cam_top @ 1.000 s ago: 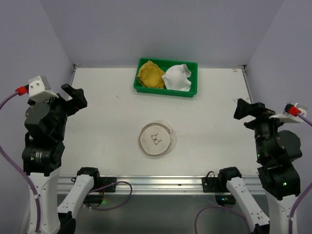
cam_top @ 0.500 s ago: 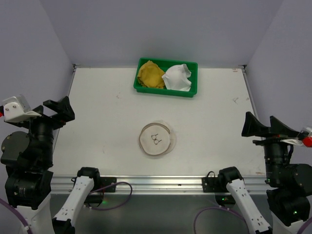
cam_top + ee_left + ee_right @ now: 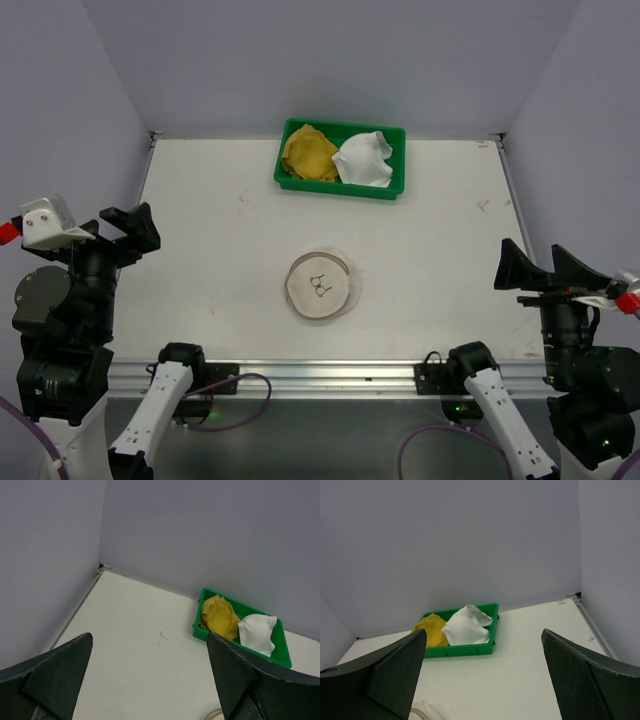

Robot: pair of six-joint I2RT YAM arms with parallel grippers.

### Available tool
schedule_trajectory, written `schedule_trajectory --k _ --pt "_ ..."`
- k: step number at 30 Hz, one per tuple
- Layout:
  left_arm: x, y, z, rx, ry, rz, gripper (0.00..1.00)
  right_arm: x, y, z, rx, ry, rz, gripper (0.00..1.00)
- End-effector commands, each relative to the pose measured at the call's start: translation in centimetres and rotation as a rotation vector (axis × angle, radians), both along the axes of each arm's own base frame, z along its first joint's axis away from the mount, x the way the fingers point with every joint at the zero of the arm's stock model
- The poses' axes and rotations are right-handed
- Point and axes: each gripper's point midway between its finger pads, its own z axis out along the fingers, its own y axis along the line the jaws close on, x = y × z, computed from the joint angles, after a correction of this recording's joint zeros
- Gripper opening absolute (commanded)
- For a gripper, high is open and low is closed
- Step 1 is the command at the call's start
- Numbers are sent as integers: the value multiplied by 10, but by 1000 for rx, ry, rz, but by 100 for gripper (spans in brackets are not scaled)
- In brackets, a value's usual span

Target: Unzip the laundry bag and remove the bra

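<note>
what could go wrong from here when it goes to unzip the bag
1. The laundry bag lies loose on the table, with the left gripper and right gripper both open and away from it; tugging with one arm may just drag it.
2. The black zipper pull is tiny, so a grasp might miss it or pinch mesh.

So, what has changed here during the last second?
Both arms drew back toward the near edge. The left gripper and right gripper remain open and empty. The laundry bag and the green tray did not move.
</note>
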Motion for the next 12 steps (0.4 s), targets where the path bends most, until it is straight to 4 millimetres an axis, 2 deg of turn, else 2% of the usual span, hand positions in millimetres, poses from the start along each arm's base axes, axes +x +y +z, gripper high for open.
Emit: schedule_trajectory --k 1,12 --pt "3 -7 -9 5 29 -39 100 0 2 3 -18 -22 10 99" --pt "10 -13 -20 18 53 -71 100 7 9 0 -11 -10 39 99"
